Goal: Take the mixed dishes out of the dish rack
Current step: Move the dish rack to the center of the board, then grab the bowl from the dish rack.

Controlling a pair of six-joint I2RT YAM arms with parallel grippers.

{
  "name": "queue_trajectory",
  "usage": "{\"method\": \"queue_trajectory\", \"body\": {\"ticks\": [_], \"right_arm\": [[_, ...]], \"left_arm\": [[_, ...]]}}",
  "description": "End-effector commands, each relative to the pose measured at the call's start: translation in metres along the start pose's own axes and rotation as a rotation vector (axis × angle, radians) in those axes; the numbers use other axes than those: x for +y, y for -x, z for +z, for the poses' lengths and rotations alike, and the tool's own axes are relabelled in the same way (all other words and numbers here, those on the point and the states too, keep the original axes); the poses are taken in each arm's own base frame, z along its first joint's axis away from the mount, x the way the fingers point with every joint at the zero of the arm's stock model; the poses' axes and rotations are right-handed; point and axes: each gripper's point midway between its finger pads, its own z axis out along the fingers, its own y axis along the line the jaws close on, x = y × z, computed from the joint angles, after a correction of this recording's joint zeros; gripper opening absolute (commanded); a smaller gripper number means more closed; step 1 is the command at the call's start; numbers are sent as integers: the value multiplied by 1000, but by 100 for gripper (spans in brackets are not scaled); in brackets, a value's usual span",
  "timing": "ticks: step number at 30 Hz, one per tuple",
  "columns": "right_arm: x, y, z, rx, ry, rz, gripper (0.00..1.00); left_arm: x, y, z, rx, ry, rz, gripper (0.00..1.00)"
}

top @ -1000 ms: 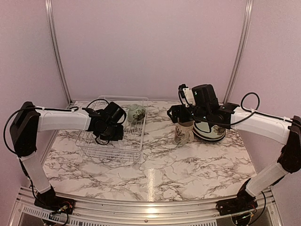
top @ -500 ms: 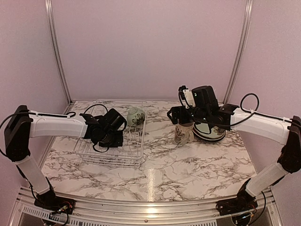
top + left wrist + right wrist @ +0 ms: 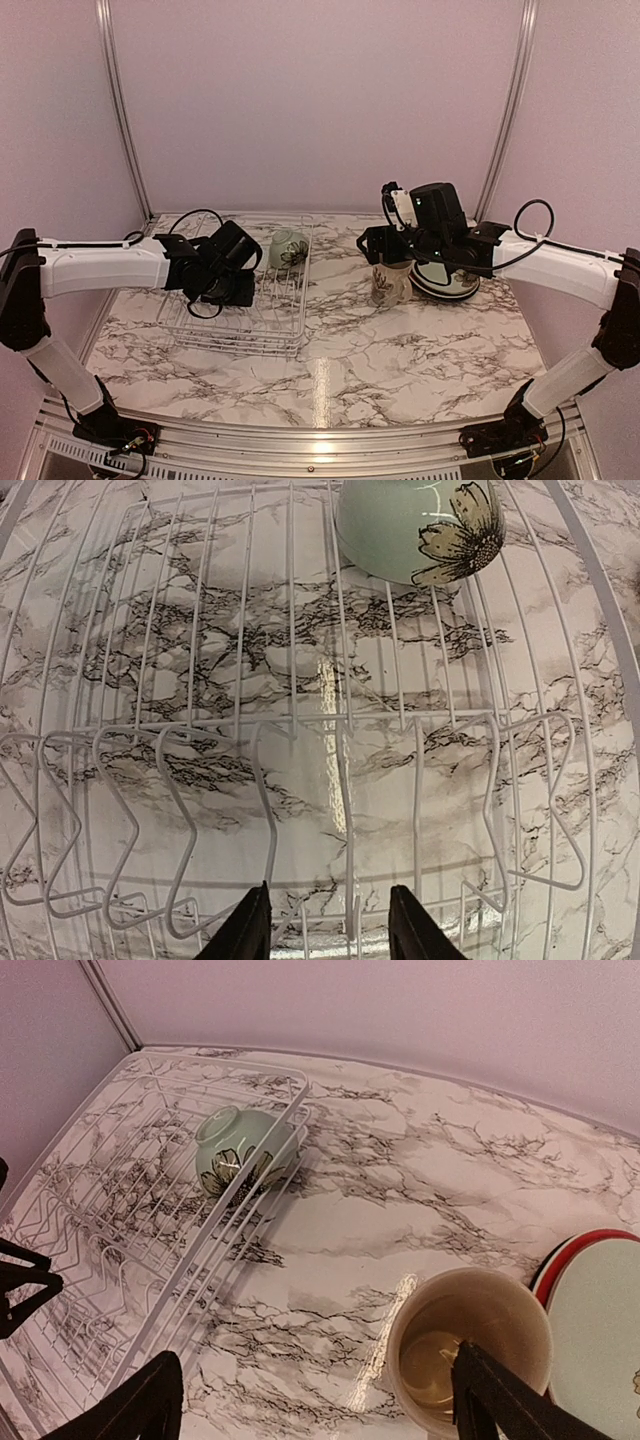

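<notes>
Hovering over the dish rack, the left fingers stand apart, pointing down at the wire floor, and hold nothing. A row of bent white tines runs across just ahead of their tips. The rack sits on the left half of the marble desk. One dish is in it: the small pale green bowl, tipped over in the far right corner. Its foot ring is turned up and away, a dark flower shows on its side, and it leans at the rack's right wall. It lies well beyond the left fingers, which do not touch it.

On the right half of the desk, outside the rack, the cream floral mug stands upright with its mouth open to the top. The right fingers hang above it, spread wide, and clamp nothing. In the wrist view one finger crosses in front of the mug's rim, and I cannot tell whether it touches. Just beside the mug, on its right, the pale green plate lies flat on top of the cream plate, whose striped rim shows round its edge. Whether mug and plates touch is not clear.
</notes>
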Motion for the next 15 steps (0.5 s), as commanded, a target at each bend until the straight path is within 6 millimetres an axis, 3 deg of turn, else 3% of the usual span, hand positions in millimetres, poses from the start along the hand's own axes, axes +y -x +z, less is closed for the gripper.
{"method": "queue_trajectory", "body": {"ticks": [1,4,8,12,15], "right_arm": [[6,5,-5,-22,14,-2,90],[7,6,-5,-25,16,-3,90],[8,9,-6,-29,19,-6,90],[8,12,-7,-36,18,-7,90],[8,14,-8,-38,14,-8,90]], "left_arm": [[5,15,-28,-34,1,39,44],[2,33,-46,-91,-22,69,53],[-10,67,-64,-182,-82,94,73],[-28,103,-61,-226,-169,76,93],[-39,128,-48,-245,-216,49,99]]}}
